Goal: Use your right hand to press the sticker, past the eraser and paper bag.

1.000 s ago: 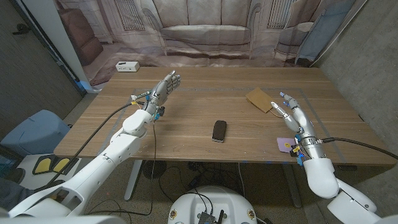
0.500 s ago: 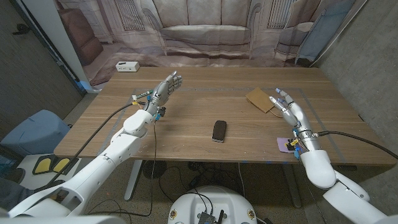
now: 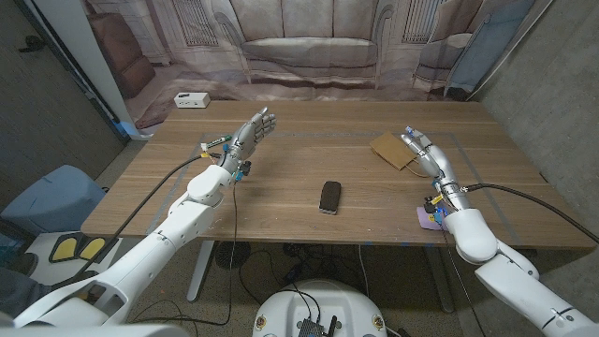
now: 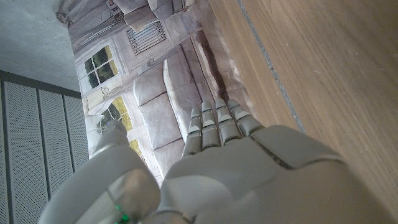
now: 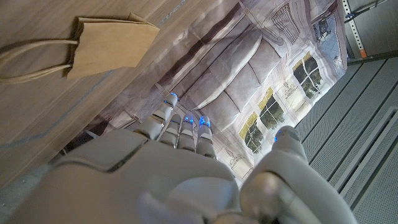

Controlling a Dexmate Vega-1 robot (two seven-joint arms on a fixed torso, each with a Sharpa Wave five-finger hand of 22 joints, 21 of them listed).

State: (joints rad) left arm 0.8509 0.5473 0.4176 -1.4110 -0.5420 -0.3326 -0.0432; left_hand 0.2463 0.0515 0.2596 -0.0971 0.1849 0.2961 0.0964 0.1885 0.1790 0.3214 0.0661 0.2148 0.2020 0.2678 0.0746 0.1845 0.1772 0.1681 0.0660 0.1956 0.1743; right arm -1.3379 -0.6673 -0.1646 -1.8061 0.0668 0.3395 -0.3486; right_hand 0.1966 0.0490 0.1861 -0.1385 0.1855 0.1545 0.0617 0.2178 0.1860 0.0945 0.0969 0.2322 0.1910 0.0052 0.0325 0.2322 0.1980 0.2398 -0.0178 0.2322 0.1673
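Observation:
A small purple sticker [image 3: 427, 215] lies near the table's front edge at the right, partly hidden by my right wrist. My right hand [image 3: 427, 157] is raised above the table beside the brown paper bag [image 3: 392, 149], fingers straight and apart, holding nothing. In the right wrist view the paper bag [image 5: 106, 42] with its string handles lies just past my right hand [image 5: 180, 162]. The black eraser [image 3: 329, 197] lies at the table's middle front. My left hand [image 3: 247, 134] is lifted over the left part of the table, fingers extended, empty; the left wrist view shows that left hand [image 4: 224, 155] the same way.
A white box [image 3: 191, 99] sits at the far left corner of the wooden table [image 3: 299, 168]. A printed backdrop of a sofa hangs behind the table. A blue chair [image 3: 47, 201] stands left of the table.
My right hand has moved away from the front edge toward the paper bag, covering more of the sticker behind it. The left hand has barely moved.

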